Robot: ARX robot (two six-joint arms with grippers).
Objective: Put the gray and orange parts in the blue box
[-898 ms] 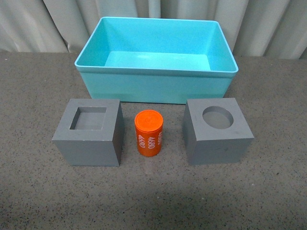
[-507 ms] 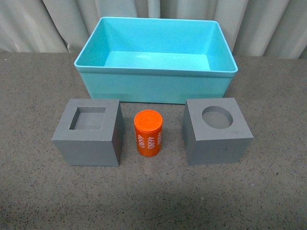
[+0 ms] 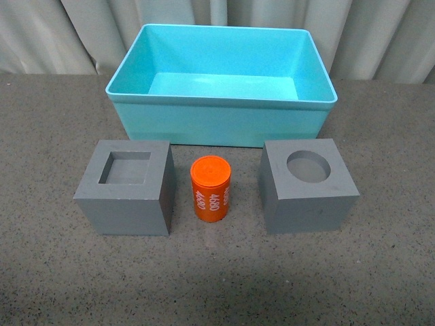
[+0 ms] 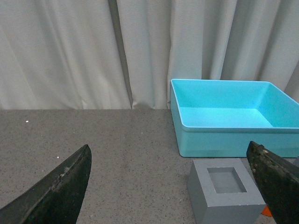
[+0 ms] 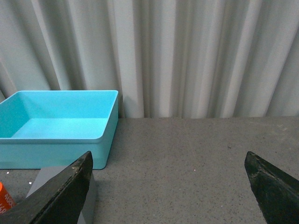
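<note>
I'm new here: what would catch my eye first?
The large, empty blue box dominates the back of the scene. In front of it the bright orange cylinder stands upright between the gray cube with a square recess on the left and the gray cube with a round recess on the right.

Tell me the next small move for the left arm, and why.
Probably ease the left gripper forward and down over the square-recess cube. Its jaws stand open and empty, and that cube lies just ahead of it. The square-recess cube, the round-recess cube and the orange cylinder all sit on the table in front of the empty blue box.
</note>
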